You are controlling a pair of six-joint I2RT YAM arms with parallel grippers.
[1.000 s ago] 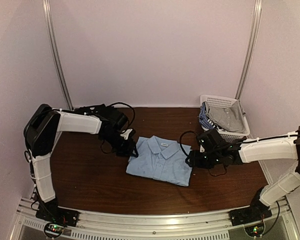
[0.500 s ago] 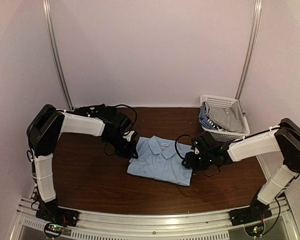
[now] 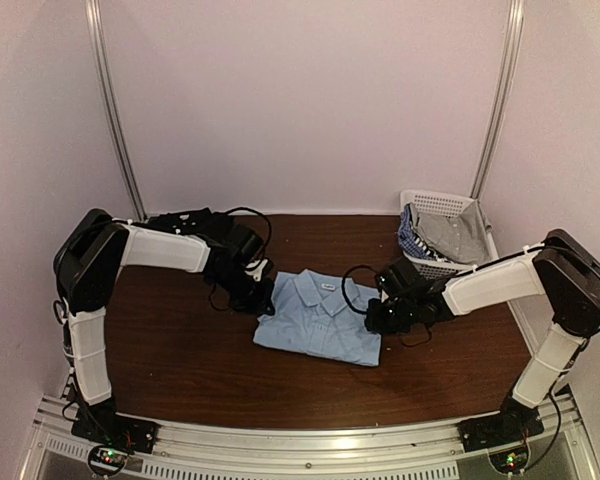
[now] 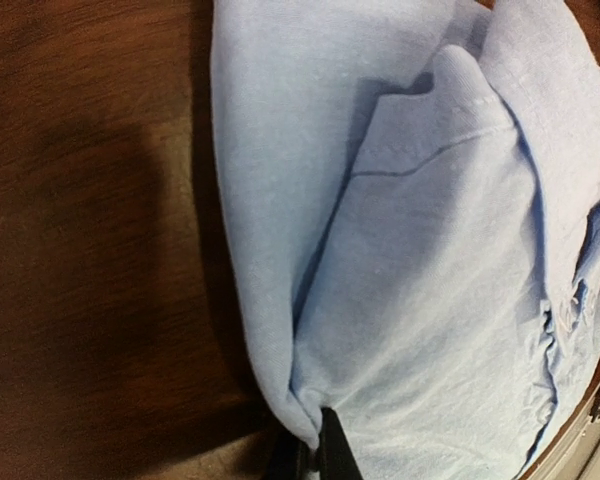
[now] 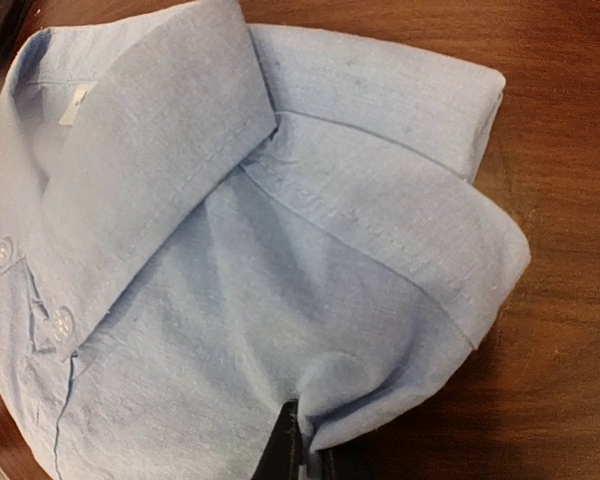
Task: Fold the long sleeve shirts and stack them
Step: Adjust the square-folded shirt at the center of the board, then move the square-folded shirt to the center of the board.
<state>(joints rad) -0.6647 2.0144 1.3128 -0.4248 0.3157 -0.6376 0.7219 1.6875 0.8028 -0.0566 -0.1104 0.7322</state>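
I see a brown table (image 3: 180, 360) — at its far right corner, a white basket (image 3: 435, 203) holding grey cloth (image 3: 458, 235) and checked cloth (image 3: 410, 238).

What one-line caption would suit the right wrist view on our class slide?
Right gripper pinching the right edge of the folded light blue shirt on the brown table.

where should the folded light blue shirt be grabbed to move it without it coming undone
The light blue shirt lies flat and wide, with its layers stacked at the folded side edges. Probably pinch those edges toward the collar end, one gripper from each side, low along the table. The left gripper and right gripper pinch there now.
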